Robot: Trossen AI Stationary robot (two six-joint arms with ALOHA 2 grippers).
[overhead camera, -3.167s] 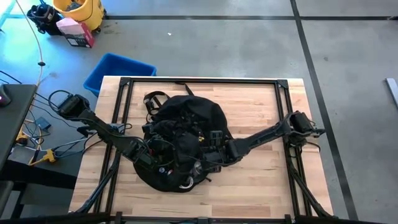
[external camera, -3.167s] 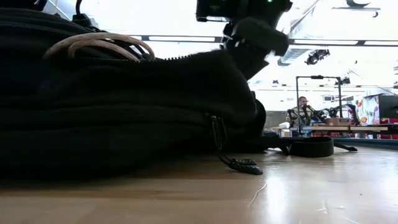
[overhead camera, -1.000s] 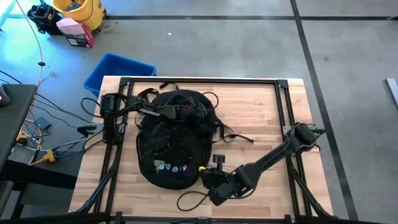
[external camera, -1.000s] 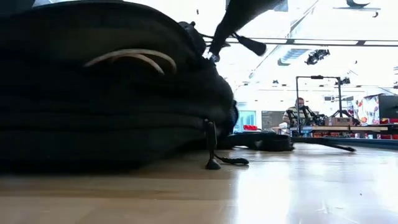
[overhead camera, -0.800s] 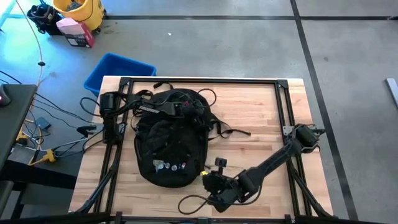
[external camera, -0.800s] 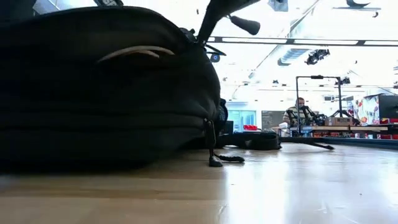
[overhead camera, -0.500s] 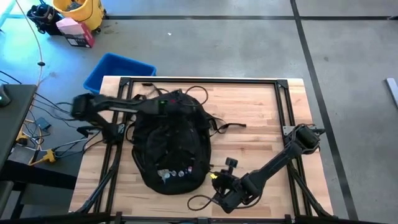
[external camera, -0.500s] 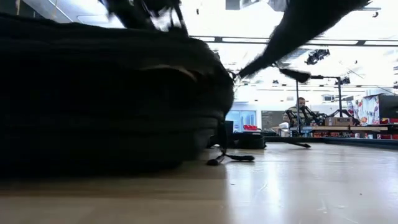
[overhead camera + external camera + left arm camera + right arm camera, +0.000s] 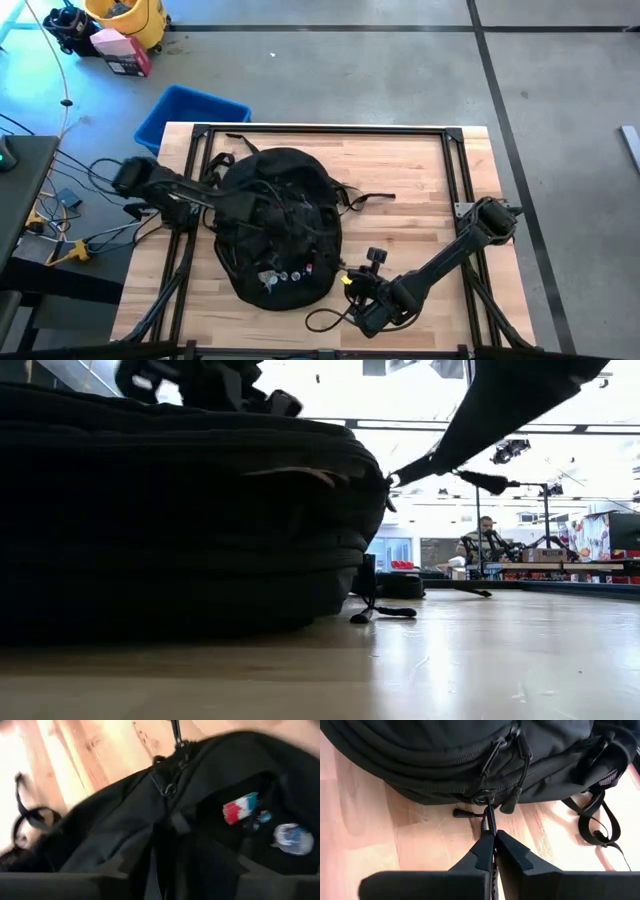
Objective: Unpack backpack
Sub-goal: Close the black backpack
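The right tool, low by the near worktop edge, is clamped on a thin zipper cord of the soft black fabric backpack lying mid-worktop. The left tool hovers over it; fingers are partly open.

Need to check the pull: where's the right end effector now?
High view: right end effector sits by the backpack, near the table's front edge, pinching a zipper cord.
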